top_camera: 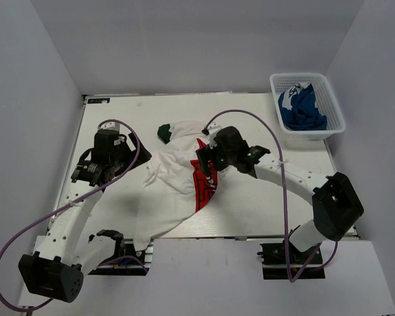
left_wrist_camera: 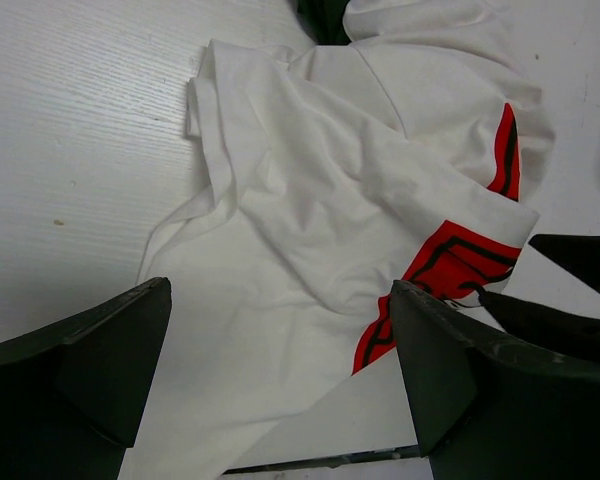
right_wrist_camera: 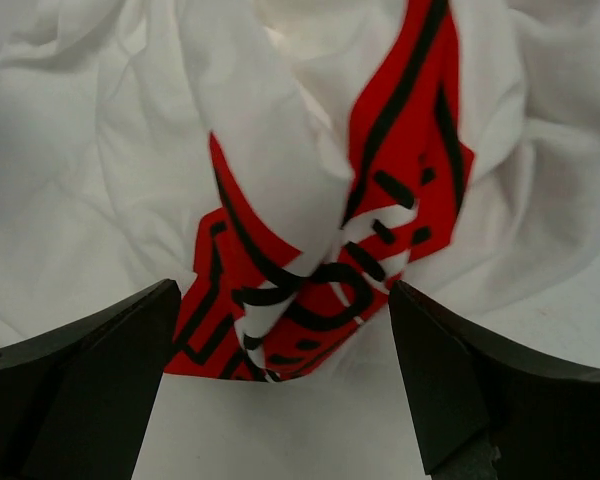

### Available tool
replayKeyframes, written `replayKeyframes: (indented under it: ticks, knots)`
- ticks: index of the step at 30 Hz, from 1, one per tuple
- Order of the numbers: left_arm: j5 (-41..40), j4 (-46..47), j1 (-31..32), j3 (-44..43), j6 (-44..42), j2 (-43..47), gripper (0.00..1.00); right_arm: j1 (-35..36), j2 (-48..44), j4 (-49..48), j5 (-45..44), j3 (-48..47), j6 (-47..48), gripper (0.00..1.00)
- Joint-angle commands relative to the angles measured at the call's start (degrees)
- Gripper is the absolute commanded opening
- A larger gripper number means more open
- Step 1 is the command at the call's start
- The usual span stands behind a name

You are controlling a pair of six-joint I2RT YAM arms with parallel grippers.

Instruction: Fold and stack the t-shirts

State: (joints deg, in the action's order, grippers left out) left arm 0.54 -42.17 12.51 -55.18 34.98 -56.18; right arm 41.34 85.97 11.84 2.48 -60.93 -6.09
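The white t-shirt with red print [top_camera: 174,174] lies crumpled in the middle of the table, one part hanging over the near edge. A dark green bit [top_camera: 164,132] of the off-white t-shirt shows at its far end. The royal blue t-shirt [top_camera: 303,108] lies in the basket. My left gripper [top_camera: 92,174] is open and empty left of the white shirt, which also shows in the left wrist view [left_wrist_camera: 310,200]. My right gripper [top_camera: 206,164] is open just above the bunched red print [right_wrist_camera: 320,250], holding nothing.
A white plastic basket [top_camera: 329,99] stands at the far right corner. The table's near edge [left_wrist_camera: 320,462] runs well away from the left gripper's [left_wrist_camera: 280,385] fingers. The right gripper's dark fingers [left_wrist_camera: 570,280] show at the right of the left wrist view.
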Motion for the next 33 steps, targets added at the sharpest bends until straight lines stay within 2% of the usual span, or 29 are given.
replayKeyframes:
  ticks: [1,6,7,9,10,11,14,19,22,26,28,33]
  knots:
    - [0.69,-0.01,0.23,0.42,-0.18,1.08,1.00,3.82,1.56,-2.52,-6.24,-0.51,-1.47,0.90]
    - [0.69,-0.01,0.23,0.95,-0.18,1.08,1.00,4.45,6.66,-7.35,-8.37,0.29,-2.18,0.89]
    - [0.69,-0.62,0.23,0.95,-0.18,1.08,1.00,4.54,7.45,-8.05,-7.85,-1.11,-1.39,0.68]
    - [0.00,-0.63,0.23,0.95,0.35,1.60,1.00,4.71,8.07,-7.45,-8.89,-3.39,-1.56,0.36]
    - [-0.01,-0.63,0.23,0.95,0.35,1.60,1.00,4.71,7.81,-7.01,-9.16,-4.71,-1.21,0.04]
    - [-0.01,-0.63,0.23,0.95,0.35,2.13,1.00,4.63,7.54,-6.74,-11.07,-5.42,-1.12,0.00]
    - [-0.53,-0.63,0.23,0.95,0.35,2.75,1.00,4.01,2.63,-6.82,-13.98,-7.88,-2.09,0.00]
    - [-1.06,-1.16,0.23,0.95,0.35,3.27,1.00,2.96,-9.92,-14.09,-20.75,-12.02,1.25,0.00]
    - [-1.06,-1.85,0.23,-0.89,0.35,1.96,1.00,1.99,-11.96,-15.52,-25.33,-18.15,4.84,0.00]
    - [-0.54,-1.16,0.23,-0.90,0.35,0.72,1.00,0.15,-10.66,-15.79,-29.01,-26.60,9.86,0.00]
    - [0.17,-0.55,0.23,-0.90,0.35,0.03,1.00,-1.44,-8.64,-16.58,-33.74,-32.57,13.90,0.00]
    - [0.17,-0.54,0.23,-2.12,0.35,-2.69,1.00,-8.72,-0.65,-17.81,-37.90,-48.28,20.58,0.00]
